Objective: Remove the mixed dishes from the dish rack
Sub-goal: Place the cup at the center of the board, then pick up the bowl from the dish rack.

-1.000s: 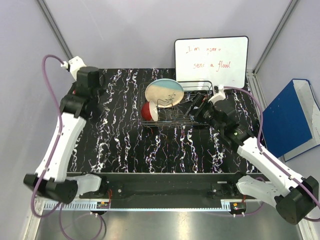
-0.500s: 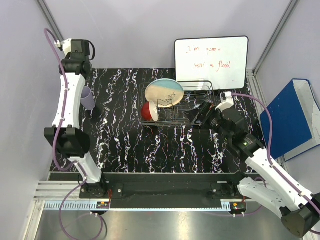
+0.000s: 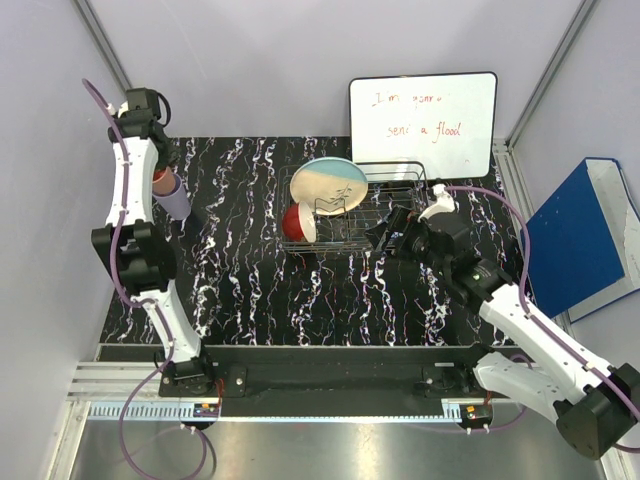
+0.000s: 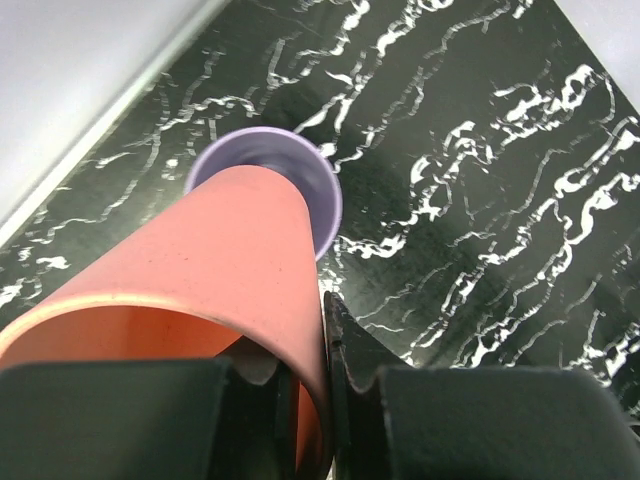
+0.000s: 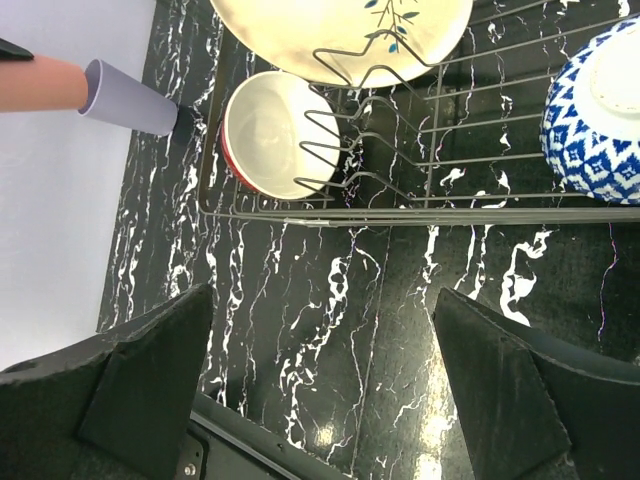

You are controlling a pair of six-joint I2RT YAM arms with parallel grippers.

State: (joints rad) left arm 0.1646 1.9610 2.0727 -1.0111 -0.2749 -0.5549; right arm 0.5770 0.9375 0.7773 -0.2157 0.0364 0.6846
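My left gripper (image 4: 325, 400) is shut on the wall of the salmon-pink cup (image 4: 200, 270), one finger inside and one outside. The cup's bottom sits inside the lavender cup (image 4: 315, 185) at the table's far left edge (image 3: 172, 198). The black wire dish rack (image 3: 350, 238) holds the large light-blue-and-cream plate (image 3: 328, 186) and the red bowl (image 3: 298, 223), both on edge. My right gripper (image 5: 330, 390) is open and empty, just in front of the rack (image 5: 400, 213). Its view shows the red bowl (image 5: 265, 130), the plate (image 5: 340, 30) and the blue-and-white bowl (image 5: 595, 110). The small red patterned dish is not in view.
A white board with red writing (image 3: 422, 122) leans at the back right behind the rack. A blue folder (image 3: 575, 240) lies off the table's right side. The left wall runs close beside the cups.
My left gripper has moved sideways and down at the far left edge, and the two nested cups now show under it. My right gripper has drawn back a little from the rack.
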